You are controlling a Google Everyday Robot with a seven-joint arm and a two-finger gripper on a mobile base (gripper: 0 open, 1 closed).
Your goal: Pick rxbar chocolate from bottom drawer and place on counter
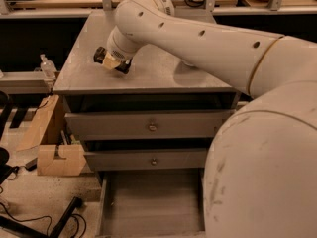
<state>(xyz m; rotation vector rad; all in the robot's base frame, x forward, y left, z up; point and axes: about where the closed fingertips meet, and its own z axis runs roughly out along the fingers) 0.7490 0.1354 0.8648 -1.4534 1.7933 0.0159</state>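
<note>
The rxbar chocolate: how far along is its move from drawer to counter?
Done, it seems: the bottom drawer stands open and its visible floor holds no bar. In hand: the gripper is low over the left part of the counter; I cannot make out the bar there. Left: the bar lying free on the counter.

Black-and-tan hand (112,62) over grey counter (158,78)
</note>
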